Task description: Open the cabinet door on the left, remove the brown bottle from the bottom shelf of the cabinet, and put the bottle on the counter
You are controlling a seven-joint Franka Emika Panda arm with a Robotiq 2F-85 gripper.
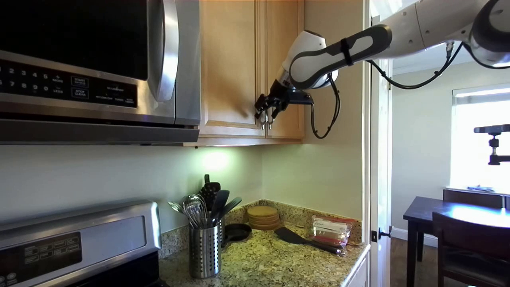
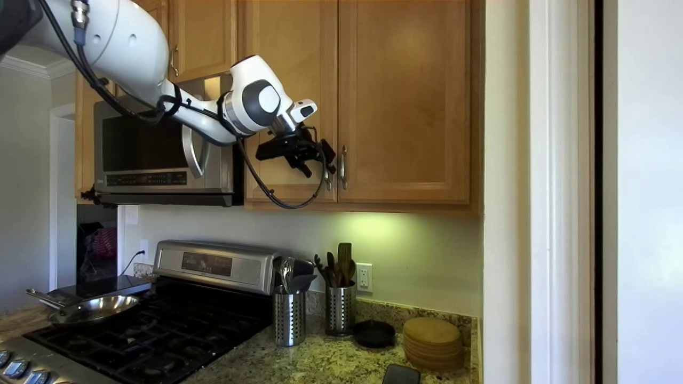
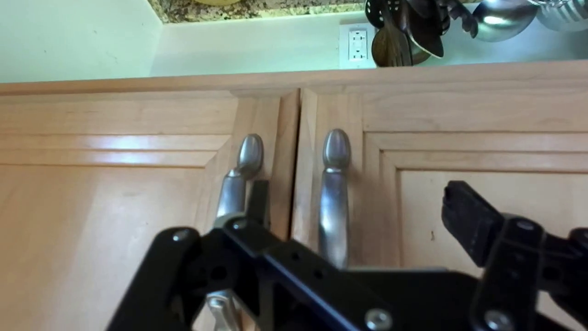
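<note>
The left cabinet door (image 1: 229,59) is shut; it also shows in an exterior view (image 2: 291,32) and the wrist view (image 3: 427,207). Its metal bar handle (image 3: 335,207) is vertical. The cabinet (image 2: 373,208) is closed, and the brown bottle is out of view. My gripper (image 3: 357,191) is open at the lower end of the handles; it also shows in both exterior views (image 1: 266,113) (image 2: 320,168). In the wrist view, which is upside down, its fingers lie on either side of the left door's handle. Whether they touch it cannot be told. The counter (image 1: 255,271) is below.
The right door (image 2: 405,80) is shut, its handle (image 3: 232,193) close beside one finger. The microwave (image 1: 187,79) adjoins the cabinet. On the counter are a steel utensil holder (image 1: 204,253), round stacked boards (image 1: 263,217), a black spatula (image 1: 293,236) and a plastic bag (image 1: 330,231).
</note>
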